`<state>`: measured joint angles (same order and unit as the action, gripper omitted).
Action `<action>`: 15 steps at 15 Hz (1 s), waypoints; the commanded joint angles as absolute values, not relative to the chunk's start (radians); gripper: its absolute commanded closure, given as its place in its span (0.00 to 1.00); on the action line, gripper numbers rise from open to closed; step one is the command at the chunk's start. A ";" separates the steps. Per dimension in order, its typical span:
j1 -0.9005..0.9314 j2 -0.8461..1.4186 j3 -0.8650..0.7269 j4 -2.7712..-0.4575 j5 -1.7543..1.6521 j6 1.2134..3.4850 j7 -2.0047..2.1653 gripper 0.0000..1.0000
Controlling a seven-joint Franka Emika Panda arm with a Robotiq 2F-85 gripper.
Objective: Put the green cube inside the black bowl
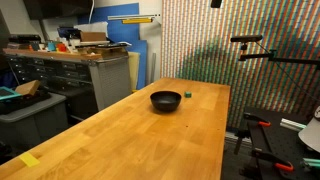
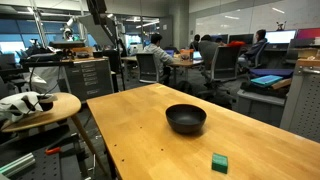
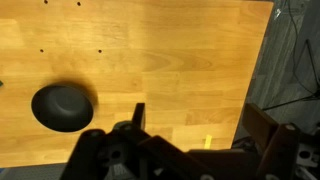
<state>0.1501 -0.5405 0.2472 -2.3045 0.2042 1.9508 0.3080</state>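
The black bowl [image 1: 166,100] stands on the wooden table [image 1: 150,140], toward its far end. The tiny green cube [image 1: 187,95] lies on the table just beside the bowl, apart from it. Both also show in an exterior view, the bowl [image 2: 186,119] mid-table and the cube [image 2: 219,162] nearer the camera. In the wrist view the bowl [image 3: 63,106] is at the left, empty, seen from high above; only a sliver of the cube shows there, at the far left edge. My gripper [image 3: 198,115] is open and empty, its fingers spread wide, high over bare table to the right of the bowl.
A small yellow tape mark [image 3: 208,141] lies near the table edge, also seen in an exterior view [image 1: 30,160]. A round stool with a white object [image 2: 40,105] stands beside the table. Cabinets [image 1: 70,70] and a camera stand [image 1: 250,45] flank it.
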 commanded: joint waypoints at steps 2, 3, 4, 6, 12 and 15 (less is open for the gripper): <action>0.154 -0.541 0.244 -2.294 0.202 1.950 0.310 0.00; 0.153 -0.543 0.244 -2.292 0.202 1.950 0.310 0.00; 0.153 -0.544 0.244 -2.290 0.202 1.950 0.310 0.00; 0.153 -0.544 0.244 -2.290 0.202 1.950 0.310 0.00; 0.153 -0.544 0.244 -2.290 0.202 1.950 0.310 0.00; 0.152 -0.528 0.229 -2.275 0.165 1.930 0.242 0.00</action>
